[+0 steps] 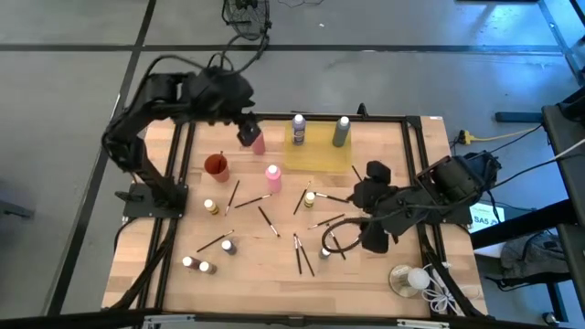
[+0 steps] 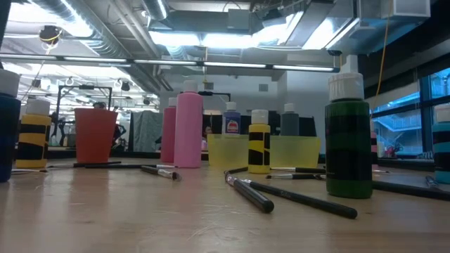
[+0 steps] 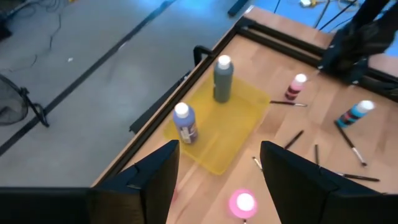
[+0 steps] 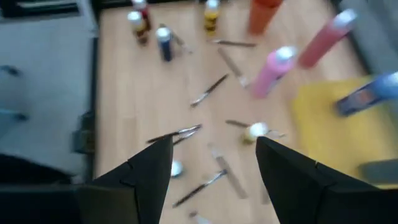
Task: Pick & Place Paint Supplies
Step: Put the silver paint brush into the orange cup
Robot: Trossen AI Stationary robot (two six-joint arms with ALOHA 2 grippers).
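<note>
A yellow tray (image 1: 315, 155) lies at the table's far middle. A purple bottle (image 3: 185, 122) and a grey bottle (image 3: 222, 79) stand upright on it. Left of the tray stands a pink bottle (image 1: 253, 141), with another pink bottle (image 1: 272, 176) nearer. Small yellow bottles (image 1: 210, 206) and thin paintbrushes (image 1: 247, 203) lie scattered over the wood. My left gripper (image 1: 245, 128) hangs open high over the far-left pink bottle, and the nearer pink bottle's cap (image 3: 242, 202) shows below between the fingers. My right gripper (image 1: 364, 206) hangs open high over the table's right part, pointing toward the left side. Both are empty.
A red cup (image 1: 217, 165) stands near the left pink bottle. A clear round dish with a white ball (image 1: 409, 278) and cord sits at the near right corner. Black frame rails (image 1: 416, 155) border the wood. More brushes (image 1: 302, 256) and small bottles (image 1: 226, 246) lie near the front.
</note>
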